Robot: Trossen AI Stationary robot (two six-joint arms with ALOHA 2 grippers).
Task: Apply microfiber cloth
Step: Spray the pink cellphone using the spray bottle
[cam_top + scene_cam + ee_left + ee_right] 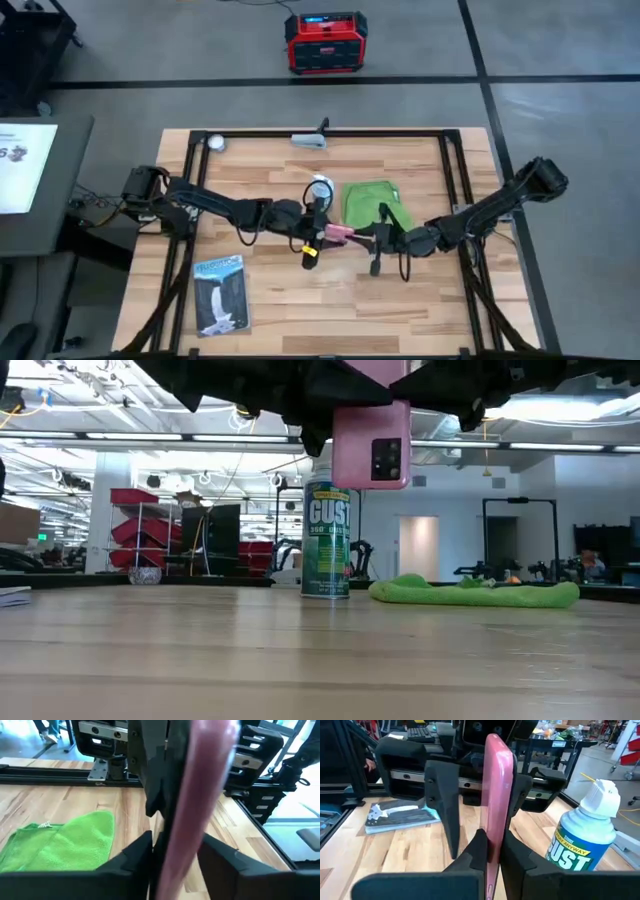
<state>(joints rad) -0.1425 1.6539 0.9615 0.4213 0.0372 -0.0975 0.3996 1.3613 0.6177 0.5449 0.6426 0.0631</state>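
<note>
A blue-grey booklet (219,293) is lying near the worktop's front left corner. At mid-worktop the left gripper (312,236) and right gripper (372,240) are both clamping a pink phone (338,234), holding it aloft, probably steadying it for wiping. Behind it a Gust duster can (326,540) is standing; the green microfiber cloth (374,202) is lying untouched just right of the can.

Pink phone (200,805) edge-on between left tool (177,857) fingers, microfiber cloth (60,847) beside.
</note>
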